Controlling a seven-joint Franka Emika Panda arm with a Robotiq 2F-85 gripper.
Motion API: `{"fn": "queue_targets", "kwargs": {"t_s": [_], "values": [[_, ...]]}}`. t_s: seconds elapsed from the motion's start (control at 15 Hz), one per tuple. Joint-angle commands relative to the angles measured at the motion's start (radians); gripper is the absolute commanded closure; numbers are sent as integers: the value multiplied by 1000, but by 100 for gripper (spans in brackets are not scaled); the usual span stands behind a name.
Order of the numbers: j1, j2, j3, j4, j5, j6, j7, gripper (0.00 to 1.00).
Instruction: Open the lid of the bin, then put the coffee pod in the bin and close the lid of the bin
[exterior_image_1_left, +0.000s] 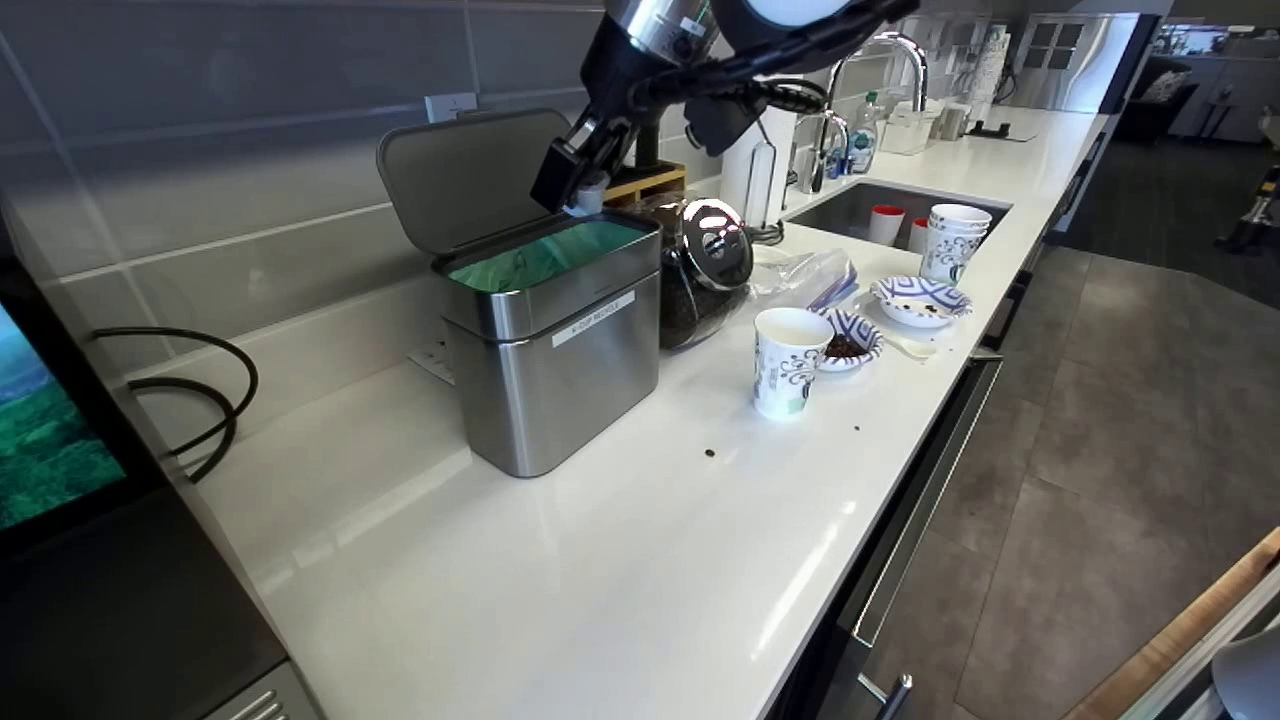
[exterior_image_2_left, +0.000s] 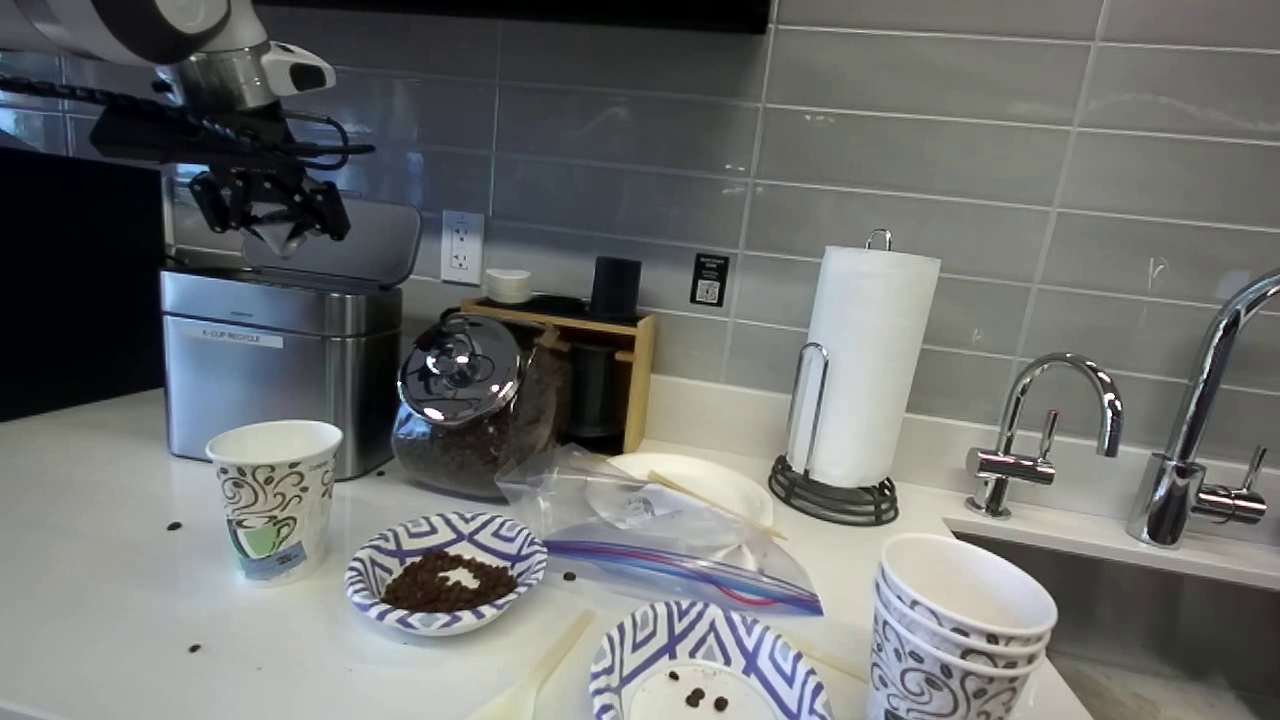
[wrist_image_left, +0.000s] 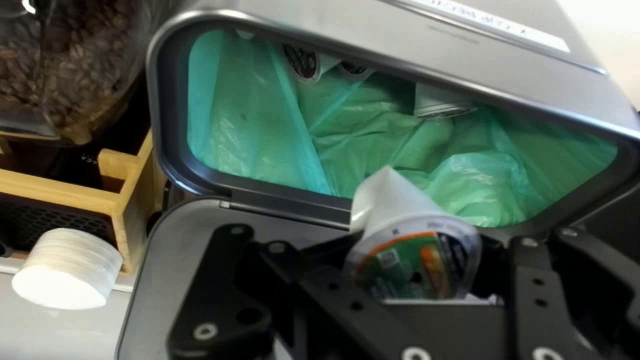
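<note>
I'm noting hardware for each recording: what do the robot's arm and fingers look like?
The arm is white with dark sections and a shiny silver collar bearing a small label, too small to read. A thick, black, ribbed cable runs along it. The fingers are black, angular linkages with round silver screw heads in the wrist view.

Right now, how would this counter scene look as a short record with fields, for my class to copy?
Recycling bin: brushed steel, green liner, label reading K-CUP RECYCLE
Lid: open, tipped back
Gripper: above the bin; whether its jaws are shut is unclear
Coffee pod: tilted, at the gripper, not in the bin
Beside the bin: jar of coffee beans
Nearby: patterned paper cup, patterned paper bowl
</note>
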Motion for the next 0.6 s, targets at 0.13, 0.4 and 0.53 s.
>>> {"fn": "queue_targets", "kwargs": {"t_s": [0.13, 0.4, 0.53], "values": [[21, 57, -3, 60, -33, 7, 31, 40], [24, 46, 6, 61, -7, -12, 23, 11], [23, 37, 14, 59, 10, -22, 17, 0]]}}
